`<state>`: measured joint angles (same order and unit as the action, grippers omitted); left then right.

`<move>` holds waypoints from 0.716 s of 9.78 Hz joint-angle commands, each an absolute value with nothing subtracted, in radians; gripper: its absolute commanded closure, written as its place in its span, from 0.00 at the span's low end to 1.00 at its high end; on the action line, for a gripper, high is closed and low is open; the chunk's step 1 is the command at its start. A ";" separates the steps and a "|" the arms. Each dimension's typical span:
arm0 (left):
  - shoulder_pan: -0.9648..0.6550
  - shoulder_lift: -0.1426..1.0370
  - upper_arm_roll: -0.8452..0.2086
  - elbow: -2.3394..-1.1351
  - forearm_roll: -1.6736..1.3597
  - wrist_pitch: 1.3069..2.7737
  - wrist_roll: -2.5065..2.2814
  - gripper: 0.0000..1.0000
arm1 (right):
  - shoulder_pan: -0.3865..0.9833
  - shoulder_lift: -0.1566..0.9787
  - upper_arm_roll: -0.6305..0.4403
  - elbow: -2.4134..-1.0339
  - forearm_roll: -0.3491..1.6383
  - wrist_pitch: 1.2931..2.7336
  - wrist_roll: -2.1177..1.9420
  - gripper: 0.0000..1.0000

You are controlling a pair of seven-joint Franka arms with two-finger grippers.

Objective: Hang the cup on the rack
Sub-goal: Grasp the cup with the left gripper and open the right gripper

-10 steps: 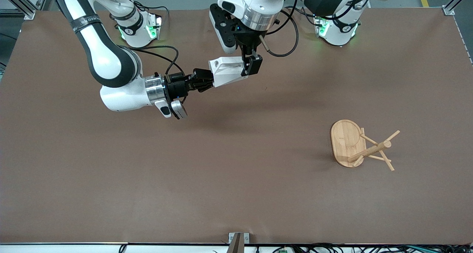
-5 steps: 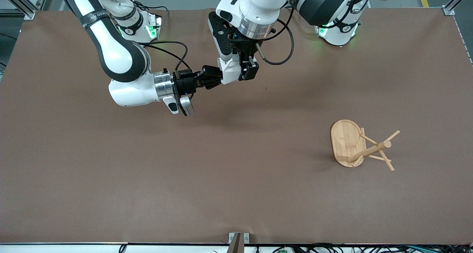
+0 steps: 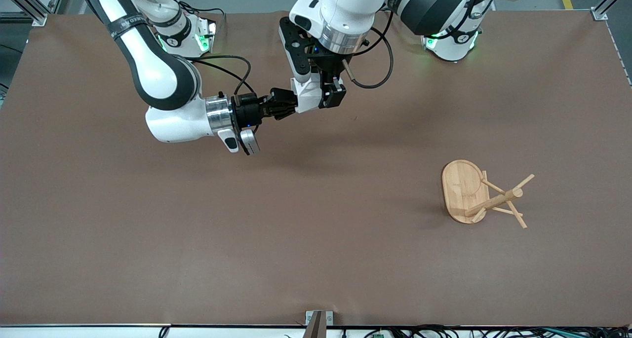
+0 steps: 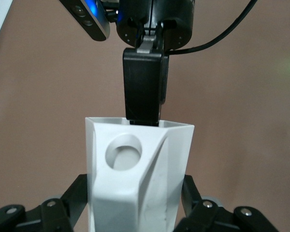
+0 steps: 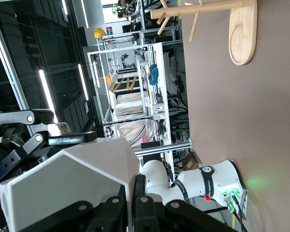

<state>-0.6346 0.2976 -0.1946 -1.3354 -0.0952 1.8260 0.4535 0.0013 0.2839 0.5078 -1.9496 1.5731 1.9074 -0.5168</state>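
Cup (image 3: 307, 94) matt white plastic, faceted; rack (image 3: 476, 193) pale smooth bamboo wood; table (image 3: 316, 239) brown matt covering.

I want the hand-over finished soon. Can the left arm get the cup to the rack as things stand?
Probably not yet. The way over the table to the rack looks free, but the right gripper and the left gripper are both shut on the cup; the right jaws would have to let go first.

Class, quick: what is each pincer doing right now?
Left pincer: shut on the white faceted cup, up over the table.
Right pincer: shut on the same cup.
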 commanded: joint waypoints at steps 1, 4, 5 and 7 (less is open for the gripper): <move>-0.629 0.322 -0.193 -1.342 -0.103 1.807 0.457 0.92 | -0.011 0.262 0.509 -1.965 1.609 1.901 -0.522 0.01; -0.626 0.322 -0.193 -1.341 -0.104 1.807 0.457 0.98 | -0.035 0.255 0.416 -1.939 1.449 1.891 -0.377 0.00; -0.623 0.321 -0.192 -1.341 -0.104 1.807 0.459 0.99 | -0.035 0.256 0.360 -1.878 1.284 1.832 -0.250 0.00; -0.620 0.322 -0.186 -1.344 -0.106 1.807 0.454 0.99 | -0.034 0.233 0.220 -1.824 1.001 1.735 -0.140 0.00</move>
